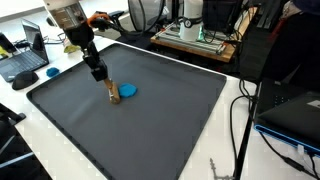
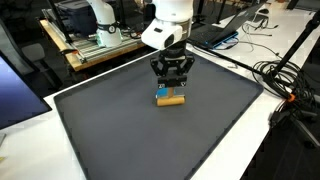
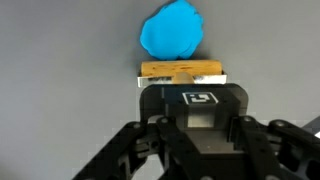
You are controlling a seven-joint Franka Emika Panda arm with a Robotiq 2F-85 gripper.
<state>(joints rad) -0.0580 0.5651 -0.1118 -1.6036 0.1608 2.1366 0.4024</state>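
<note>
My gripper holds a small wooden roller [image 2: 171, 98] over a dark grey mat [image 2: 120, 130], near a blue blob-shaped object [image 1: 129, 90]. My gripper [image 2: 172, 80] hangs straight down right over the roller; in an exterior view the roller [image 1: 113, 93] sits just under the fingers [image 1: 99, 75]. In the wrist view the roller [image 3: 181, 70] shows as a thin strip beyond the gripper's black body [image 3: 195, 130], with the blue object [image 3: 172, 33] past it. The fingertips grip the roller.
The mat covers a white table [image 1: 225, 150]. Laptops [image 1: 27, 55], cables [image 2: 285, 75] and lab equipment [image 1: 195, 35] stand around the mat's edges. A second white robot base [image 2: 100, 20] stands at the back.
</note>
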